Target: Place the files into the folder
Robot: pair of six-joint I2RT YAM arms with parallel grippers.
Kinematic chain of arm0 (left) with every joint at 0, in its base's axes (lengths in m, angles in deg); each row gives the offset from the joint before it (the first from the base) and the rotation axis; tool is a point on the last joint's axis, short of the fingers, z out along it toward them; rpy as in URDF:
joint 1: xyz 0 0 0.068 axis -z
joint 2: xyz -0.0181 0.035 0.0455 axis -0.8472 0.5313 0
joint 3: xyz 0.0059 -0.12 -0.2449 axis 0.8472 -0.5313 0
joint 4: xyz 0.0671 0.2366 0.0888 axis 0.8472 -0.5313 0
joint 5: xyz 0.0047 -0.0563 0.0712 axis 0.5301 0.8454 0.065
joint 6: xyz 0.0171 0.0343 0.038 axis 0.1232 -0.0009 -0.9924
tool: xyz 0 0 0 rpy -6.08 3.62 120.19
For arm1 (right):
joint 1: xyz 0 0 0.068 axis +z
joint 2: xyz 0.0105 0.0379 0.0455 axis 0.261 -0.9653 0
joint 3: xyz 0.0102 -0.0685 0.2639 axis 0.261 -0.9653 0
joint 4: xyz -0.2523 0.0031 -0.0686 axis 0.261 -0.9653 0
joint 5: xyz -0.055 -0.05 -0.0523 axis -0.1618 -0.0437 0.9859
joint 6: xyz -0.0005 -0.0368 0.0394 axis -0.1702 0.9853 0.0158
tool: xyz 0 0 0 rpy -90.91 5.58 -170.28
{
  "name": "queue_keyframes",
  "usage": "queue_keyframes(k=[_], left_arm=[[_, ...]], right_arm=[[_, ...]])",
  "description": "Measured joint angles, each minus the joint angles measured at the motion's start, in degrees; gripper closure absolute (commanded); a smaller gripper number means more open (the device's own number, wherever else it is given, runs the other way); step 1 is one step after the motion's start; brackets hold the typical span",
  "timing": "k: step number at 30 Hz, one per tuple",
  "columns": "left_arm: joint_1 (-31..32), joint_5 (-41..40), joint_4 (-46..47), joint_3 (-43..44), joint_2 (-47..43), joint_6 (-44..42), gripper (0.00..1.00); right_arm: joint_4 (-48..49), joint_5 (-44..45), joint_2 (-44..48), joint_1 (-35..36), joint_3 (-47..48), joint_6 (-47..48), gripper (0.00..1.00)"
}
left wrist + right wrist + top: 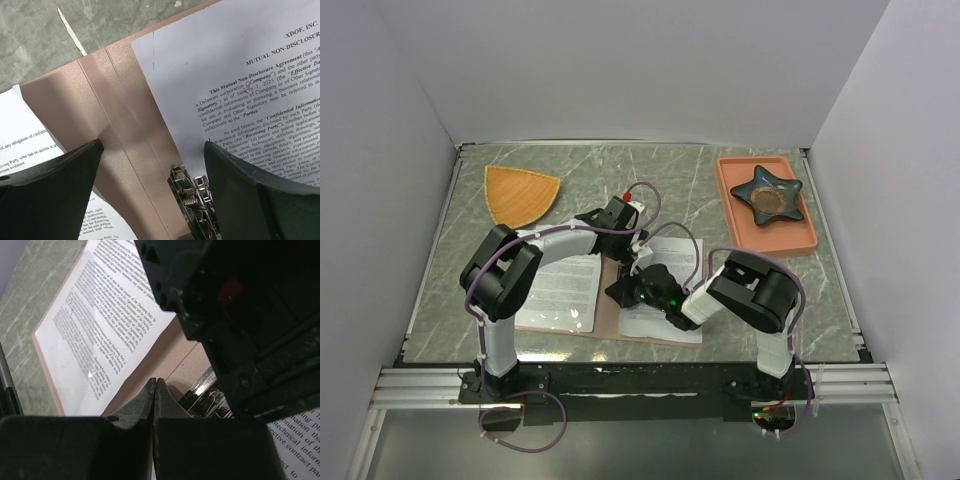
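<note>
The pinkish-brown folder lies open on the table. One printed sheet lies on its left half and another on its right half. My left gripper hovers open over the crease; in its wrist view the gripper frames bare folder, the agreement sheet, the other sheet and a metal clip. My right gripper is shut and empty, tips just over the folder beside the clip and left sheet.
An orange fan-shaped plate lies at the back left. A salmon tray with a dark star-shaped dish stands at the back right. The left arm's wrist hangs close above my right gripper. White walls enclose the table.
</note>
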Motion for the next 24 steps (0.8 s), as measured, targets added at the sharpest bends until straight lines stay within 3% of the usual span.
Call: queue_keyframes(k=[24], left_arm=[[-0.46,0.02,0.79,-0.31,-0.02,-0.44,0.11]], right_arm=[[7.89,-6.19,-5.14,-3.06,-0.31,-2.86,1.00]])
